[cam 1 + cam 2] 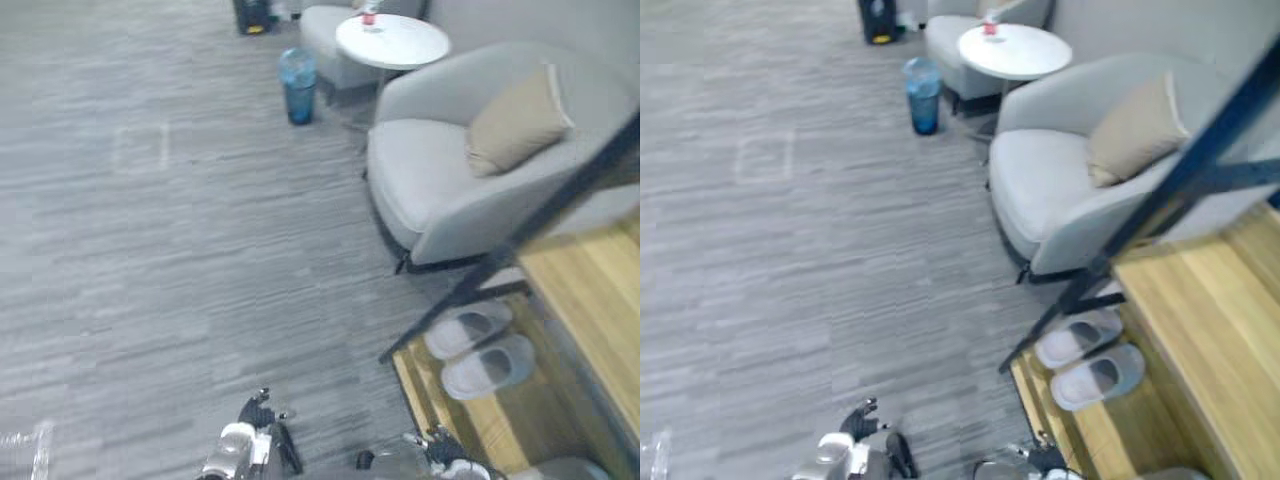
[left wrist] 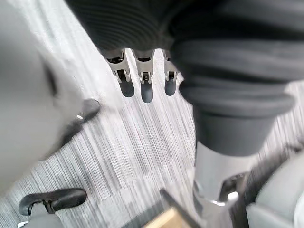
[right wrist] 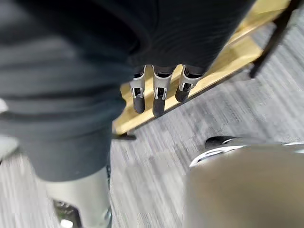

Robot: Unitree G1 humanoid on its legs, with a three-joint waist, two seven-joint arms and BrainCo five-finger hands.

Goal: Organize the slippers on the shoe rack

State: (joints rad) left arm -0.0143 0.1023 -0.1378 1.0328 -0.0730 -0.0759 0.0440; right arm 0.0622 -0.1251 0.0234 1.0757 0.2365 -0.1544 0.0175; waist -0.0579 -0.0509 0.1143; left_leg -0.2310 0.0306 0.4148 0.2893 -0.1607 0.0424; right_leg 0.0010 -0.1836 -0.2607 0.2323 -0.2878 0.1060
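Two slippers on shoe rack, apart from straight-fingered, empty left hand and right hand.

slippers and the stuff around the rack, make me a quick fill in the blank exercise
1. The two grey slippers lie side by side on the shoe rack's ____ shelf.
2. The beige cushion rests on the grey ____.
3. The blue bin stands on the floor near the round white ____.
4. The left robot hand and right robot hand, fingers straight, hold ____.
Missing words: lower; armchair; table; nothing.
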